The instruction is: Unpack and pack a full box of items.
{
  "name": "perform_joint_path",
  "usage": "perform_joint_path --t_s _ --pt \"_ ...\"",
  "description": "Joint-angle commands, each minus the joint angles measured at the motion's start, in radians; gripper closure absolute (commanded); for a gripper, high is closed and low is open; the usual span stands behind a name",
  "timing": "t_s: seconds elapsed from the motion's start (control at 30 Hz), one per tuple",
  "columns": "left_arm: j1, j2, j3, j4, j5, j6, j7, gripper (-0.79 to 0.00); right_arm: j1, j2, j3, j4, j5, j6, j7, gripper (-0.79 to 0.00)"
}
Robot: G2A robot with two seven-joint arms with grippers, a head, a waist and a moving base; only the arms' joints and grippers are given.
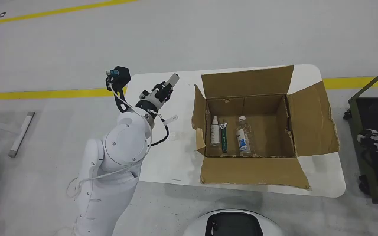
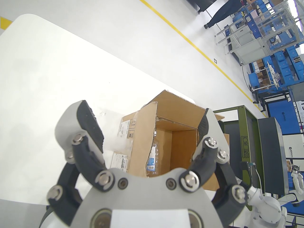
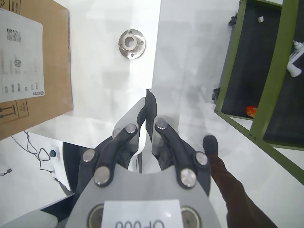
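An open cardboard box (image 1: 260,127) stands on the right half of the white table (image 1: 177,159), all flaps folded out. On its floor lie a small white bottle (image 1: 215,131), a dark green tube (image 1: 224,137) and a clear water bottle (image 1: 243,135). My left gripper (image 1: 172,79) hangs over the table left of the box, open and empty, pointing at the box (image 2: 177,117). Through the box's torn corner the water bottle (image 2: 152,157) shows. My right gripper (image 3: 149,110) is shut with nothing in it, beside a labelled cardboard face (image 3: 35,72) and a white surface.
A green metal cart (image 1: 363,130) stands right of the table, close to the box's right flap. A round metal flange (image 3: 132,44) sits on the white surface ahead of my right gripper. The table's left half is bare.
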Motion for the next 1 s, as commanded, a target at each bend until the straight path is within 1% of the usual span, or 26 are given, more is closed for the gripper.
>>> perform_joint_path --t_s 0.0,0.13,0.3,0.33,0.4,0.43,0.47,0.5,0.57,0.63,0.67,0.83,0.97 --pt "0.0 0.0 0.0 0.0 0.0 0.0 0.0 -0.785 0.093 0.007 -0.06 0.046 -0.048 0.014 0.029 0.0" --pt "0.0 0.0 0.0 0.0 0.0 0.0 0.0 -0.785 0.257 0.019 -0.177 0.147 -0.129 -0.003 0.077 0.0" --pt "0.0 0.0 0.0 0.0 0.0 0.0 0.0 -0.785 0.439 0.02 -0.33 0.296 -0.202 -0.028 0.127 0.0" --pt "0.0 0.0 0.0 0.0 0.0 0.0 0.0 -0.785 0.468 0.019 -0.362 0.317 -0.218 -0.037 0.136 -0.034" --pt "0.0 0.0 0.0 0.0 0.0 0.0 0.0 -0.785 0.515 0.015 -0.413 0.361 -0.222 -0.038 0.137 -0.058" --pt "0.0 0.0 0.0 0.0 0.0 0.0 0.0 -0.785 0.532 0.013 -0.44 0.382 -0.23 -0.044 0.141 -0.086" --pt "0.0 0.0 0.0 0.0 0.0 0.0 0.0 -0.785 0.548 0.011 -0.463 0.403 -0.236 -0.048 0.142 -0.139" --pt "0.0 0.0 0.0 0.0 0.0 0.0 0.0 -0.785 0.563 0.009 -0.483 0.423 -0.243 -0.049 0.14 -0.222" --pt "0.0 0.0 0.0 0.0 0.0 0.0 0.0 -0.785 0.585 0.004 -0.512 0.461 -0.239 -0.046 0.131 -0.252" --pt "0.0 0.0 0.0 0.0 0.0 0.0 0.0 -0.785 0.599 0.002 -0.535 0.491 -0.249 -0.045 0.122 -0.323" --pt "0.0 0.0 0.0 0.0 0.0 0.0 0.0 -0.785 0.604 0.0 -0.544 0.505 -0.247 -0.044 0.118 -0.372" --pt "0.0 0.0 0.0 0.0 0.0 0.0 0.0 -0.785 0.624 -0.004 -0.578 0.559 -0.247 -0.048 0.096 -0.391" --pt "0.0 0.0 0.0 0.0 0.0 0.0 0.0 -0.785 0.629 -0.009 -0.599 0.588 -0.233 -0.05 0.074 -0.382"
